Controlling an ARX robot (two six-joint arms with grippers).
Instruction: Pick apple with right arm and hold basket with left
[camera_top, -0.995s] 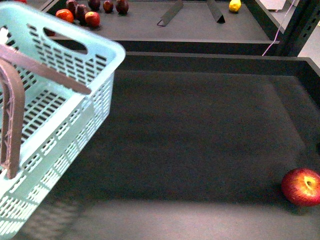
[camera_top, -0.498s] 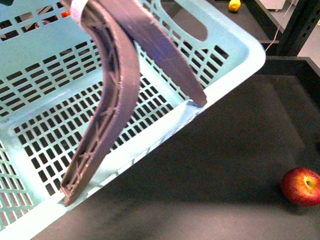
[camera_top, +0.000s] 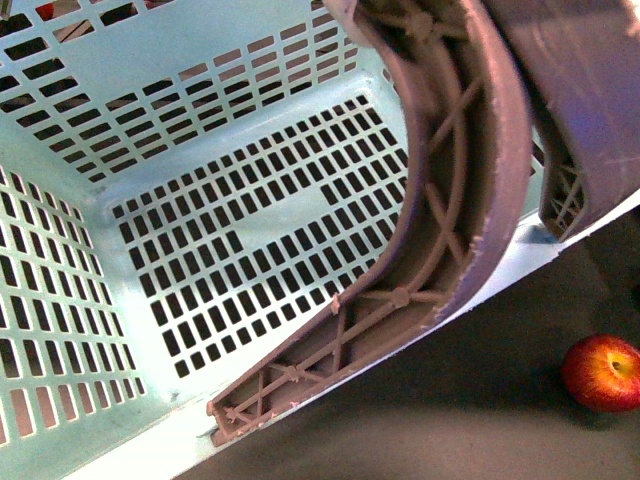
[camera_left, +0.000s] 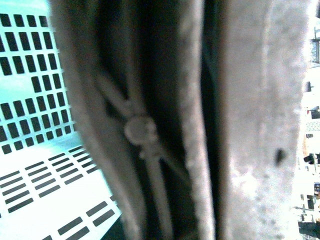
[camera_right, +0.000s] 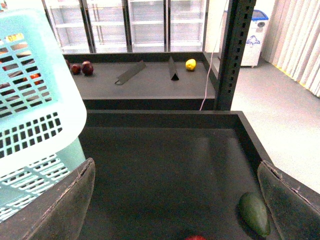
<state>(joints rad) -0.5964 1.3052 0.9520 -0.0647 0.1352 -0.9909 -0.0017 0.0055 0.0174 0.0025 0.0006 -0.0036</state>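
Front view: the basket (camera_top: 230, 45), tilted, fills the frame with its handle (camera_top: 470, 200) close up; whether the left gripper clasps it I cannot tell. Beyond its rim the apple (camera_top: 603, 372) lies untouched on the dark tray (camera_top: 480, 420). The right gripper (camera_right: 176, 170) hangs spread wide above the tray.

The basket (camera_top: 190, 45) is smooth, light mint plastic with a soft sheen on its slotted walls. Its handles (camera_top: 480, 200) are a duller brownish-mauve plastic, ribbed on the inner face, with rough, whitish, scuffed edges. The apple (camera_top: 603, 372) has a glossy red skin. The tray floor (camera_top: 450, 430) under it looks dark, matt and faintly grained. My right gripper (camera_right: 176, 164) has fingers (camera_right: 67, 205) faced in dark, matt, rubbery-looking material. The avocado (camera_right: 255, 214) is a dull green.
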